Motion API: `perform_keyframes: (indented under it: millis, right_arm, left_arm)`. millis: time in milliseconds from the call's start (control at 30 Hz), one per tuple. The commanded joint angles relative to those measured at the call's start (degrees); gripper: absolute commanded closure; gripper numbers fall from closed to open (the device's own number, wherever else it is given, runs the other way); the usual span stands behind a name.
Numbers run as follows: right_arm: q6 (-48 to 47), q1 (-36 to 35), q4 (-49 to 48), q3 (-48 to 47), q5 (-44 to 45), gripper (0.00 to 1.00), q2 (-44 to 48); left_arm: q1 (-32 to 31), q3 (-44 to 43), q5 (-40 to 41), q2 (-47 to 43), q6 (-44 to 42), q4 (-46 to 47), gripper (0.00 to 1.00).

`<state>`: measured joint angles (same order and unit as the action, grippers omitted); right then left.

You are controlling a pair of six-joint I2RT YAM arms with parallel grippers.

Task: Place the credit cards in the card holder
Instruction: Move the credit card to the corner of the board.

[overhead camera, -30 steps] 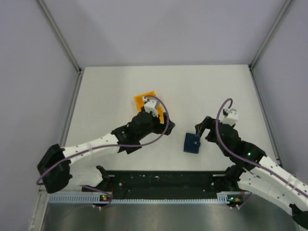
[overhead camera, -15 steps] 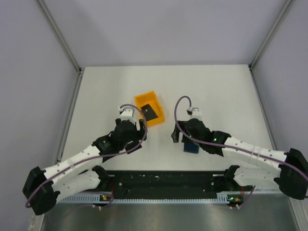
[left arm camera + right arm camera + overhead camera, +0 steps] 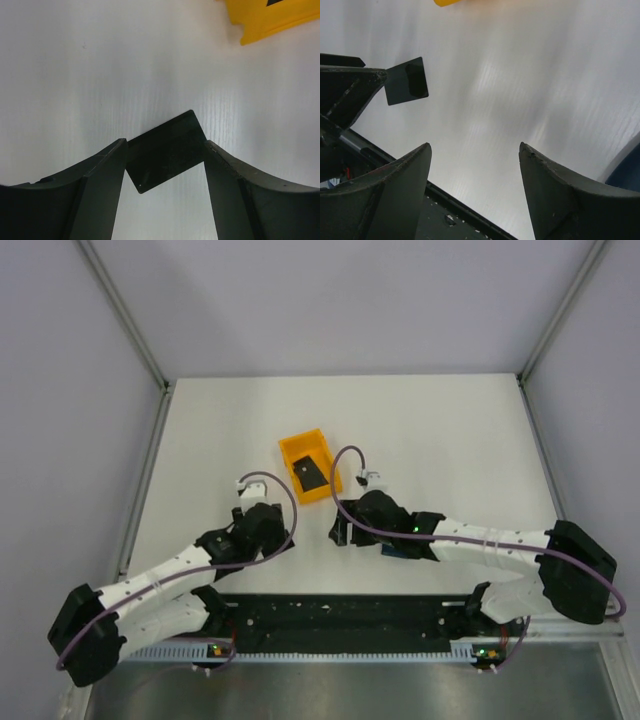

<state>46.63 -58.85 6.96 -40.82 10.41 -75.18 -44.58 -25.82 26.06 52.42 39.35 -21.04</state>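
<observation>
Left hand [image 3: 165, 145]: fingers part open and closing over the black card [image 3: 166, 151], a thin, flat, glossy rectangle. It sits skewed across the gap, below the fingers and touching neither. In the right wrist view it sticks out past the fingertip and lies flat on the worktop [image 3: 430, 430].

Right hand [image 3: 475, 147]: wide open, holding nothing. Its curved matte black fingers are over bare worktop.

Worktop is white with a faint linear grain and a soft sheen.

Second card [image 3: 311, 475]: flat in the orange bin [image 3: 290, 452], a small rectangular open-top plastic box, mid-worktop, beyond both hands.

Card holder [image 3: 629, 172]: navy, on the worktop, mostly under the right arm. Only a rounded blue edge shows at the lower right of the right wrist view. Can't tell if it's folded.
</observation>
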Motion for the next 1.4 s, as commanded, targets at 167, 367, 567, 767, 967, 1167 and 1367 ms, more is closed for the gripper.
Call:
perform_keyframes:
  millis: [167, 367, 567, 767, 967, 1167, 1367]
  right_arm:
    - [1.8, -0.9, -3.7, -1.6, -1.8, 0.30, -0.3]
    - [1.8, -0.9, -3.6, -0.8, -1.8, 0.31, 0.7]
    - [1.4, -0.9, -3.2, 0.0, -1.8, 0.31, 2.1]
    - [1.3, -1.0, -3.0, 0.9, -1.4, 0.31, 3.0]
    - [1.2, -0.9, -2.8, 0.7, -1.5, 0.31, 3.0]
    - [1.5, -1.0, -2.0, 0.8, -1.2, 0.31, 3.6]
    - [1.9, -0.9, -1.0, 1.5, -0.6, 0.31, 5.7]
  left_arm:
    - [0.9, -1.2, 0.8, 4.7, 6.2, -2.4, 0.38]
    - [1.2, -1.1, 0.3, 9.3, 9.0, -0.2, 0.32]
    - [1.6, -1.2, 0.8, 12.4, 7.7, 4.1, 0.29]
    - [1.7, -1.9, 1.6, 13.5, 5.5, 6.0, 0.29]
    - [1.7, -2.0, -0.2, 15.0, 5.7, 6.4, 0.29]
    - [1.6, -0.5, -7.9, 16.4, 7.8, 6.3, 0.32]
    - [0.7, 4.4, -13.1, 13.3, 11.4, 8.3, 0.37]
